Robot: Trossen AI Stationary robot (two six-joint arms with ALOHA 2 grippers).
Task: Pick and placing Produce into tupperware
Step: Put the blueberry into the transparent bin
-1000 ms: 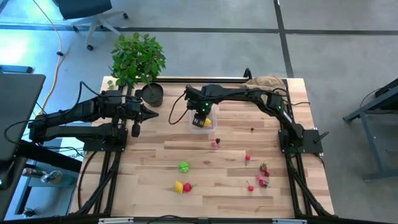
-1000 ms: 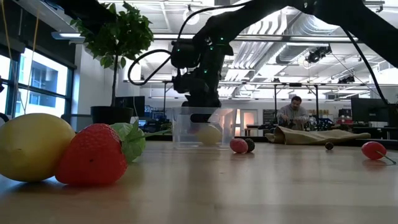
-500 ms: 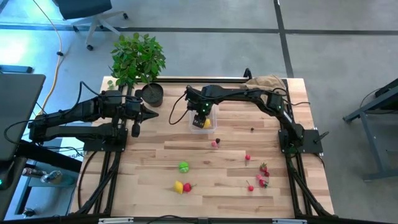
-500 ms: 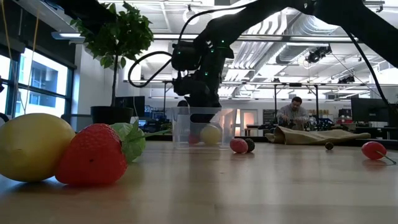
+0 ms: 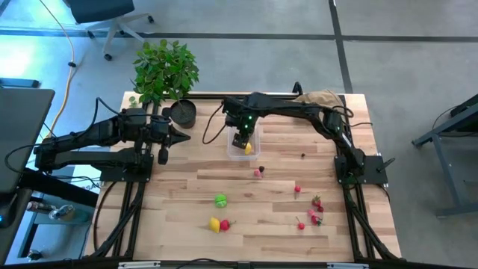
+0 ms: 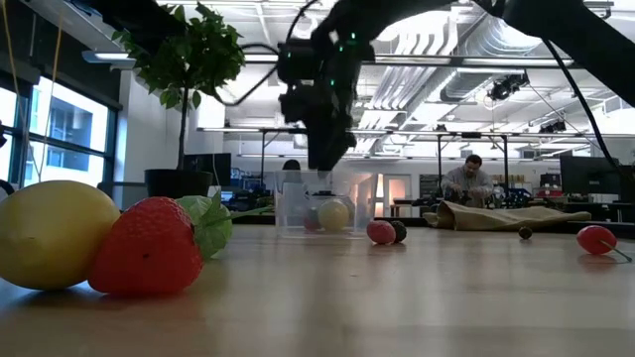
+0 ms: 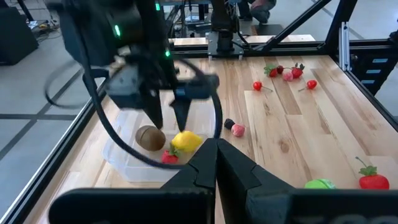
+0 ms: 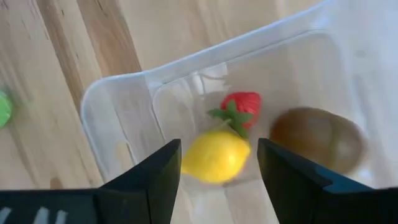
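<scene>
**Right gripper lifts clear of the tub, lemon left inside**

Since a second ago the right gripper (image 5: 240, 139) has risen out of the tupperware (image 5: 244, 145): in the low view it was down at the tub's rim, and now it hangs above it with its fingers spread and nothing between them. The lemon (image 8: 216, 155) that sat under it then now lies free on the tub's floor.

On the left side of the table, the left gripper (image 5: 182, 136) waits beside the black plant pot (image 5: 182, 112), its fingers pressed shut and empty; it has not moved. The leafy plant (image 5: 164, 69) stands behind it.

At the table's middle back, the clear tub holds three pieces: the lemon, a red strawberry (image 8: 242, 106) touching it, and a brown kiwi (image 8: 317, 139) just beside them.

The rest of the produce is on the bare wood: a green round fruit (image 5: 220, 200), a second lemon with a strawberry (image 5: 219, 224) near the front edge, a pink piece (image 5: 258, 172) near the tub, and red berries (image 5: 314, 211) scattered toward the right. A tan cloth lies at the back right corner.
</scene>
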